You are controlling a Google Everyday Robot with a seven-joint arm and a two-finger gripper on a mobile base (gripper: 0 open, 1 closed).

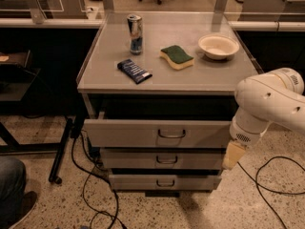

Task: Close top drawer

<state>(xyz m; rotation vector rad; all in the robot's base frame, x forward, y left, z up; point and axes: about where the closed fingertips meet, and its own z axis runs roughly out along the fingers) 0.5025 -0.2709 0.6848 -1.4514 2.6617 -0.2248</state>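
The top drawer (143, 133) is a wide grey metal front with a small dark wire handle (171, 134), uppermost of three. It stands out a short way from the cabinet, with a dark gap above it. Two like drawers (167, 159) sit below it. My gripper (232, 155), a pale yellowish tip under the white arm (267, 101), hangs at the right end of the drawer fronts, level with the middle drawer. Whether it touches the drawers cannot be told.
On the cabinet top stand a can (135, 34), a dark packet (134, 71), a green-and-yellow sponge (177, 57) and a white bowl (218, 46). Cables (95, 190) lie on the floor at left and right. A person's leg (12, 190) is at bottom left, beside a black stand leg (62, 149).
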